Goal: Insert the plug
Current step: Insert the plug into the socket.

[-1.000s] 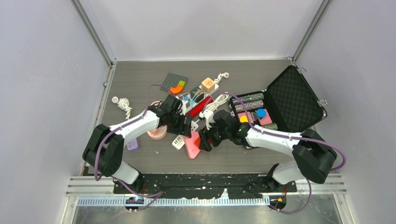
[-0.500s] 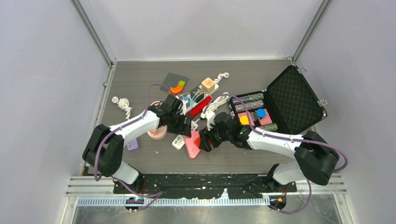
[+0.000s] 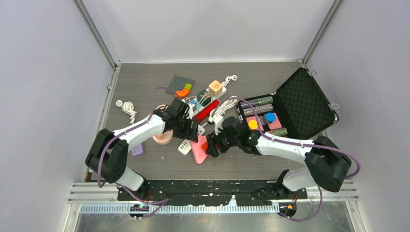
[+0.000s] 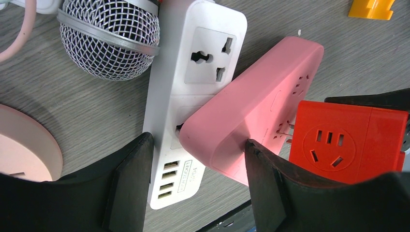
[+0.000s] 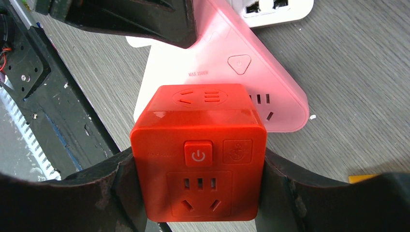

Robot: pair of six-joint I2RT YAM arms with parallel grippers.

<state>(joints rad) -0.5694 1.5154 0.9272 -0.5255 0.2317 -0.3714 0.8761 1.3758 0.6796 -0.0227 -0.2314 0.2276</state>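
Clamping the red plug cube by its two side faces, the right gripper is held wide by the cube, both fingers flat against it; in the left wrist view the cube sits at 3 o'clock of the pink power strip, its thin metal prongs reaching the strip's socket holes, though how far in they go I cannot tell; the left gripper stands partly spread astride the strip's near end, one finger against the pink corner, the other against the edge of the white power strip on which the pink one leans; whether it squeezes them I cannot tell; a mesh-headed microphone lies at 11 o'clock on the grey surface.
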